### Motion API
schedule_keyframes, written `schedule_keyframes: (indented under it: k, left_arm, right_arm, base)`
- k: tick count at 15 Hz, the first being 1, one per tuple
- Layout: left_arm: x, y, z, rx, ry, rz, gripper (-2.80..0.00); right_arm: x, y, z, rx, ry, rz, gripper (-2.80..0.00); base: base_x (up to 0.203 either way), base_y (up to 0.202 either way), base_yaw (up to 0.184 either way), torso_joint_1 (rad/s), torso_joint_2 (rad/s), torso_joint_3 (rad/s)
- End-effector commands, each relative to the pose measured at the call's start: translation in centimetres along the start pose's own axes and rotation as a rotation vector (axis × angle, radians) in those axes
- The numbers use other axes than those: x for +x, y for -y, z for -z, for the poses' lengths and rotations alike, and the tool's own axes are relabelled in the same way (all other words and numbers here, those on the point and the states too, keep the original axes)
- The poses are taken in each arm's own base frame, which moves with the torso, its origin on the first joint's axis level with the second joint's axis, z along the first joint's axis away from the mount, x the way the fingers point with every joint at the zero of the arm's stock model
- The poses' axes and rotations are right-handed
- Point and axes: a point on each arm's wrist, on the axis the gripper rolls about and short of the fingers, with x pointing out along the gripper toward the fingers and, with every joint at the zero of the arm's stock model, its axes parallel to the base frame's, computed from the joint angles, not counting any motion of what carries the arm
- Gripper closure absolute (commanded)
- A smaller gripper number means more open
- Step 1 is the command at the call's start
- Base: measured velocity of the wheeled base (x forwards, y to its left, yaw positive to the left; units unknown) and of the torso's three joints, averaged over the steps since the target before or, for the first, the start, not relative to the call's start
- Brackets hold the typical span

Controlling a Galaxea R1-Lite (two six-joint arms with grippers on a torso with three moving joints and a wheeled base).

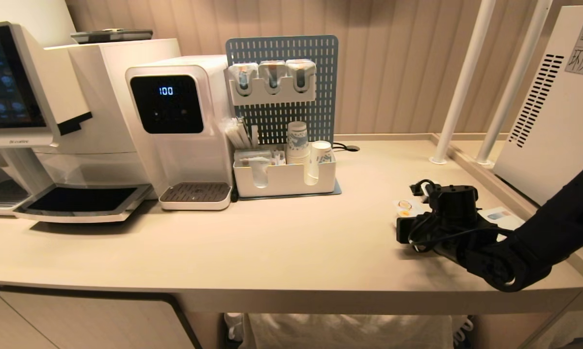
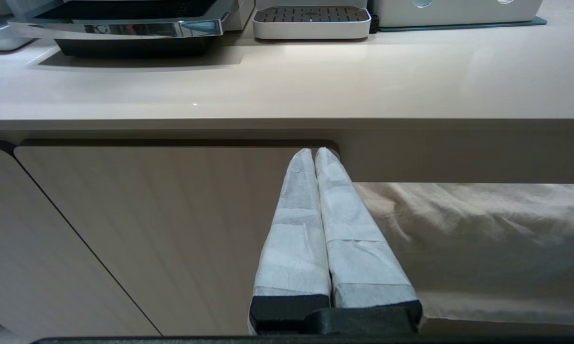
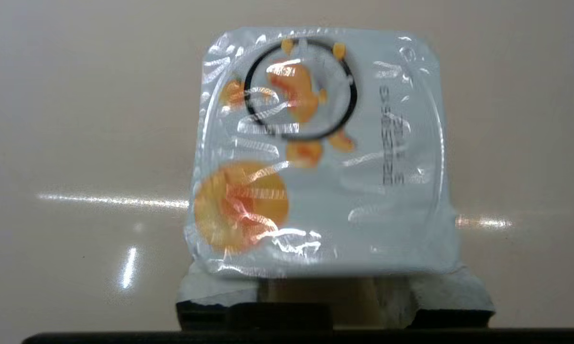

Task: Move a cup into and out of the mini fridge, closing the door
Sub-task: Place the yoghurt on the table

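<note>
Toward the counter's (image 1: 272, 242) right end, right hand (image 1: 410, 211) straddling cup (image 3: 315, 153); clenched or released, cannot tell. Keep level, avoid snagging lid. Left hand (image 2: 315, 157) clenched, parked.

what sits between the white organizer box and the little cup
Only bare counter, as the head view shows: nothing stands between the white organizer box and the cup.

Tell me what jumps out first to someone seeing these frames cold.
The right gripper low over the counter at its right end, with the cup between its fingers, its orange-printed foil lid filling the right wrist view. Then the water dispenser at back left, its dark panel reading 100. The left gripper hangs shut below the counter edge.
</note>
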Motion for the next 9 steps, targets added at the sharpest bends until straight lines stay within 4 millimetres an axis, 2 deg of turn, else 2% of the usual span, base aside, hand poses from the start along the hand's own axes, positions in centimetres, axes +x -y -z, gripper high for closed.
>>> schedule_keyframes:
  k: [1,5,9]
  left_arm:
    - [0.0,0.0,0.0,0.000,-0.001,-0.001,0.00]
    - [0.0,0.0,0.0,0.000,-0.001,-0.001,0.00]
    - [0.0,0.0,0.0,0.000,0.000,-0.001,0.00]
  right_arm:
    - [0.0,0.0,-0.1,0.002,0.008,0.003,-2.80]
    - [-0.6,0.0,-0.6,0.002,0.020,-0.002,-2.80]
    - [-2.8,0.3,-2.2,0.012,0.066,-0.012,-2.80]
  base:
    - [0.000,0.000,0.000,0.000,0.00,0.000]
    - [0.000,0.000,0.000,0.000,0.00,0.000]
    - [0.000,0.000,0.000,0.000,0.00,0.000]
